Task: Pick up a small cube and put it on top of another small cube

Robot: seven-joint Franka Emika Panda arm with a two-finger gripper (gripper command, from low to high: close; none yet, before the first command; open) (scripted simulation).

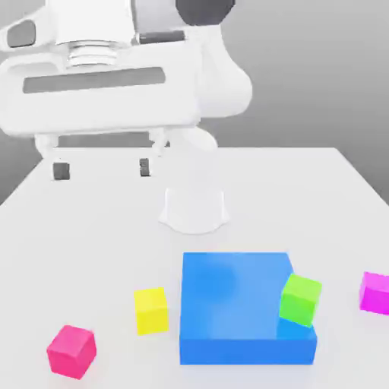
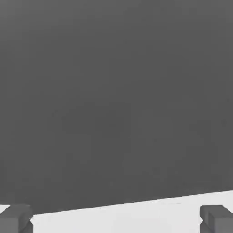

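Four small cubes [image 1: 72, 351] and one flat blue block [image 1: 228, 304].

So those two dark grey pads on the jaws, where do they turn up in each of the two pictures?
Exterior view: the gripper hangs open, high toward the exterior view's left, its pads well apart above the white table.
Hand view: the same pads sit in the two near corners.
Shared landmark: the white table.

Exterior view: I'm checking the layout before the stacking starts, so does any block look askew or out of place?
Yes. The small lime-green cube sits tilted on the flat blue block, at the corner on the exterior view's right, overhanging its edge. The small hot-pink cube, yellow cube and magenta cube rest on the white table.
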